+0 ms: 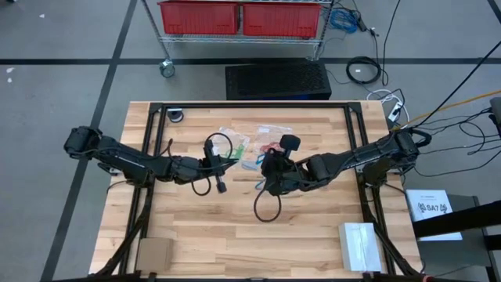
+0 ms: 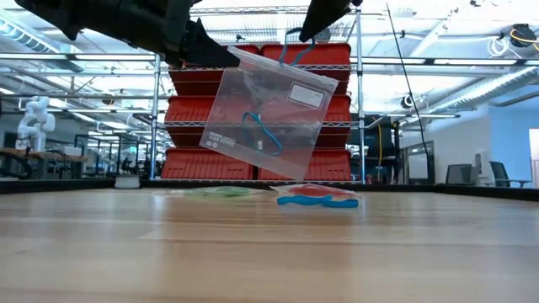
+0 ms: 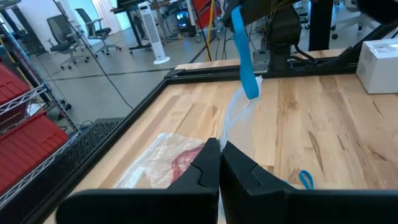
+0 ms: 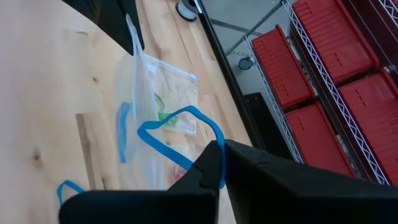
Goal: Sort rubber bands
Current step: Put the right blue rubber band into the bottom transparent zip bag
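A clear zip bag hangs tilted above the table's middle, with a blue rubber band inside it. My left gripper is shut on the bag. My right gripper is shut on another blue rubber band, which hangs just above the bag's upper edge. Two more bags lie flat on the table behind, one with green bands and one with red bands. Loose blue bands lie beside them. My left gripper pinches the bag's top edge near one corner between its two shut fingers, coming in nearly level from the table's left. The bag is lifted clear and hangs slanting below the hold. My right gripper pinches one side of the blue band's loop between its fingertips, slanting down from the table's right. The loop hangs free beyond the fingers, clear of the table.
A white box stands near the table's front right and a cardboard box at the front left. A black cable loop hangs under my right arm. Red bins fill a wire shelf beyond the far edge.
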